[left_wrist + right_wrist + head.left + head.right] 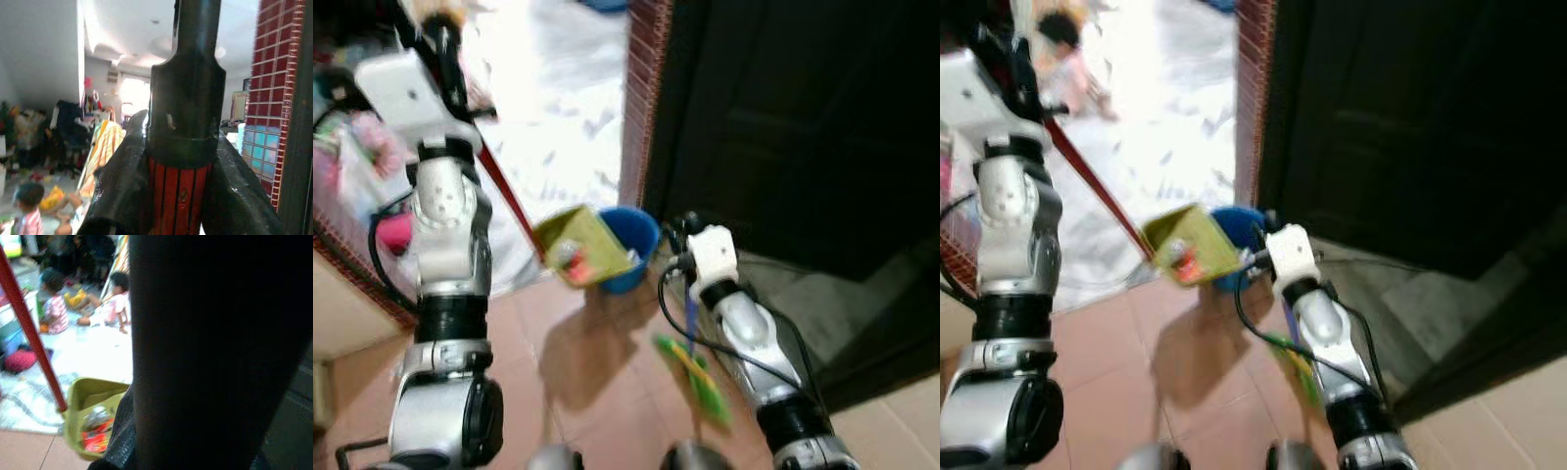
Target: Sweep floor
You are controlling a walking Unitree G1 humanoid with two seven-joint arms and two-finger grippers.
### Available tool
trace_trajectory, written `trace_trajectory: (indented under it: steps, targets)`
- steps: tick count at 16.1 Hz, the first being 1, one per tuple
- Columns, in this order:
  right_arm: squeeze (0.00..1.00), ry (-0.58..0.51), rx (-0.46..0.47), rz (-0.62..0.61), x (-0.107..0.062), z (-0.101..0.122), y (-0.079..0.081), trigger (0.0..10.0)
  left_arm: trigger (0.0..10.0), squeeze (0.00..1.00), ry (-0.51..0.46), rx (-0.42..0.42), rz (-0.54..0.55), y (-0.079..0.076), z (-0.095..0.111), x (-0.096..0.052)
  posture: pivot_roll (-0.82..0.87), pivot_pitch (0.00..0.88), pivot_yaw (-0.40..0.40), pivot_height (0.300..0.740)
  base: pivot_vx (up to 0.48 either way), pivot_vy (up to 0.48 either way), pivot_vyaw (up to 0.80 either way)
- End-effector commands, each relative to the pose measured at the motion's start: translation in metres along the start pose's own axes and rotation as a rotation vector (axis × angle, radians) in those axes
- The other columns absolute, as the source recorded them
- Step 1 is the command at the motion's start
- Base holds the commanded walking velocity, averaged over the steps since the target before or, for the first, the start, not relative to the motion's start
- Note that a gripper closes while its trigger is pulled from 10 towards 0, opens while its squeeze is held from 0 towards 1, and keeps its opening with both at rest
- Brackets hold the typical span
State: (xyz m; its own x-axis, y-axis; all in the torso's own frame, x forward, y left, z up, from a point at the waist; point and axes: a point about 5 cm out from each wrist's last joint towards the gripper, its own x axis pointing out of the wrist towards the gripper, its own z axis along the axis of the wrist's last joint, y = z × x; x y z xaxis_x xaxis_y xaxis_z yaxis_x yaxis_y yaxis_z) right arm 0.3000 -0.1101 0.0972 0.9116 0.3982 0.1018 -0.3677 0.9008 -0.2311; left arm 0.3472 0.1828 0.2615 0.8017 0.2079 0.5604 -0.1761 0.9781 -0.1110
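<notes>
- My left gripper [181, 161] is clamping its black fingers [122, 191] around the red, black-capped pole [504, 201] of a yellow-green plastic dustpan [582, 247], raised high on my left.
- The pole is slanting down and rightwards to the pan, which is hanging tilted above the terracotta floor tiles [597, 372] with red wrappers inside, just before a blue plastic bucket [636, 245].
- My right gripper [680, 235] is holding a blue-handled green broom [695, 377]; I cannot tell its fingers' spread.
- I am reading no writing anywhere.

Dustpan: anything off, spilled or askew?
The yellow-green dustpan hangs tilted above the tile floor on its red handle, which the left gripper clamps. Red and white litter sits inside; none shows spilled. The blue bucket stands just behind.
</notes>
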Motion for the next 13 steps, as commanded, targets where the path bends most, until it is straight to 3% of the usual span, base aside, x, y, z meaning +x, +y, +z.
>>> trace_trajectory:
  steps: [1,12,13]
  targets:
    - [0.0,-0.023,-0.029,-0.017,0.0,0.005,-0.008,10.0,10.0,0.0,-0.104,-0.055,-0.013,-0.012,0.021,0.007,-0.04,0.0,0.026,0.74,0.461,0.0,0.0]
    - [0.0,-0.031,-0.038,-0.008,0.001,0.006,-0.009,10.0,10.0,0.0,-0.07,0.003,-0.055,-0.026,0.0,-0.007,-0.06,0.0,0.015,0.74,0.447,0.0,0.0]
    - [0.0,-0.032,-0.039,-0.008,0.001,0.007,-0.009,10.0,10.0,0.0,-0.064,0.007,-0.056,-0.028,-0.003,-0.009,-0.06,0.0,0.015,0.74,0.0,0.0,0.0]
